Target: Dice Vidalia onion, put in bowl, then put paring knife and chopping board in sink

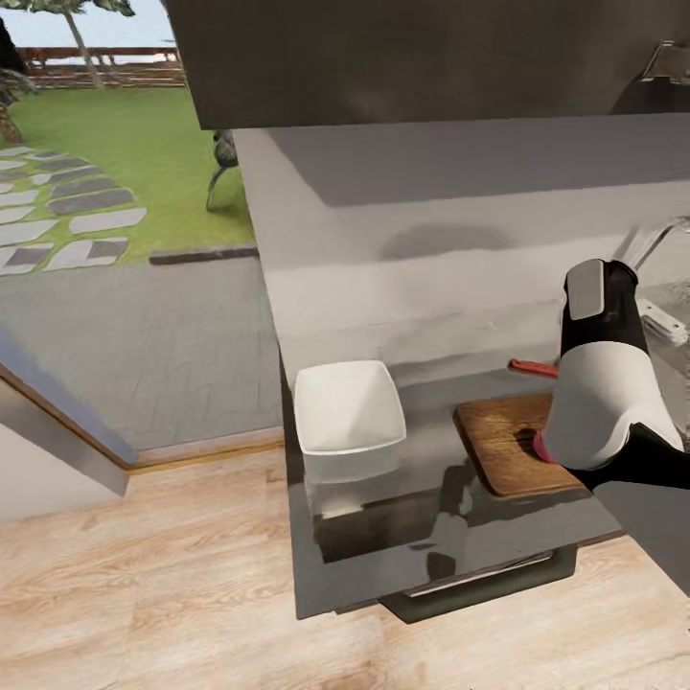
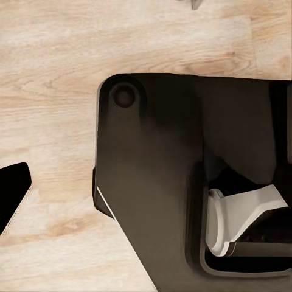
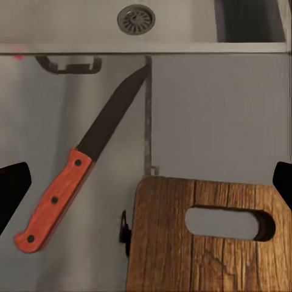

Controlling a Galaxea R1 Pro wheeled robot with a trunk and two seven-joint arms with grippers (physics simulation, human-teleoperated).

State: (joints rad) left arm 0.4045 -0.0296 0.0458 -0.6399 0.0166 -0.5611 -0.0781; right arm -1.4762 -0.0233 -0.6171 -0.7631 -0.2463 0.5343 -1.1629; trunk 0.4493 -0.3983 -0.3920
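Grey bench point(image 1: 383, 546) carries your board point(image 3: 207, 243), with the knife point(image 3: 73, 182) just beside its slot end, blade toward the sink point(image 3: 182, 24), and the bowl point(image 1: 347, 417) farther from the sink. The onion shows partly on the board. Your right arm point(image 1: 604, 383) hovers over the board, jaws apart; I cannot tell the left's. Judging by this, pick up the knife next; room beside the board is tight.

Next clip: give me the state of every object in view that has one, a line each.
bowl: upright on the countertop, looks empty.
chopping board: flat on the countertop, slot handle end towards the sink.
onion: on the chopping board, partly hidden.
paring knife: lying on the countertop beside the board, not held, blade towards the sink.
right end effector: open, holding nothing, above board and knife.
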